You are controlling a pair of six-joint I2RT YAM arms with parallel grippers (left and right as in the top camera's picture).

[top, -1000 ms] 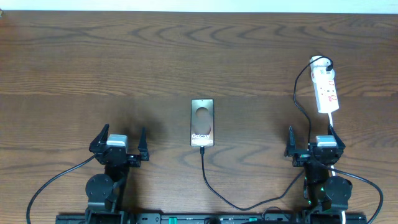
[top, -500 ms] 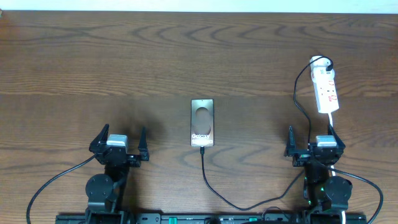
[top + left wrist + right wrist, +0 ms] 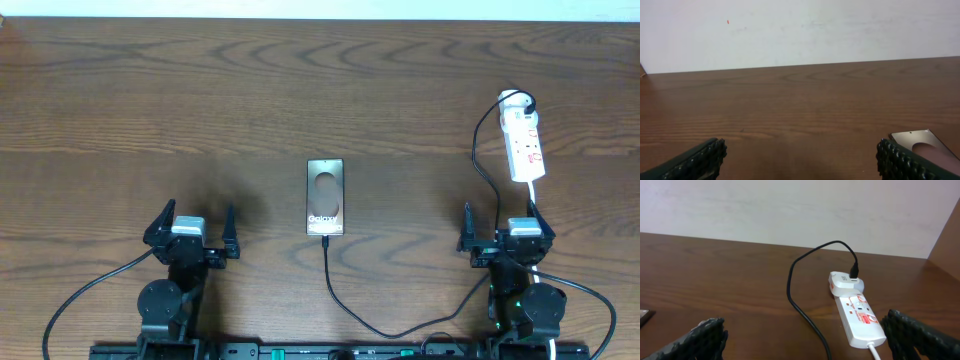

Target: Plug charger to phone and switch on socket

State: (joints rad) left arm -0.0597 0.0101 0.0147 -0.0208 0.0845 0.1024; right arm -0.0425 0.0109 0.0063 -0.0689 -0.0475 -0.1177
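The phone lies flat mid-table, its screen showing a pale oval and "Galaxy". The charger, a thin black cable, has its tip at the phone's near edge; I cannot tell if it is inserted. It loops right and up to a white adapter on the socket, a white strip at far right. My left gripper stands open left of the phone, a corner of which shows. My right gripper is open, just short of the socket, holding nothing.
The socket's white lead runs back toward my right arm. A pale wall stands behind the table's far edge. A brown panel rises at the far right. Bare wood spreads across the left and far side.
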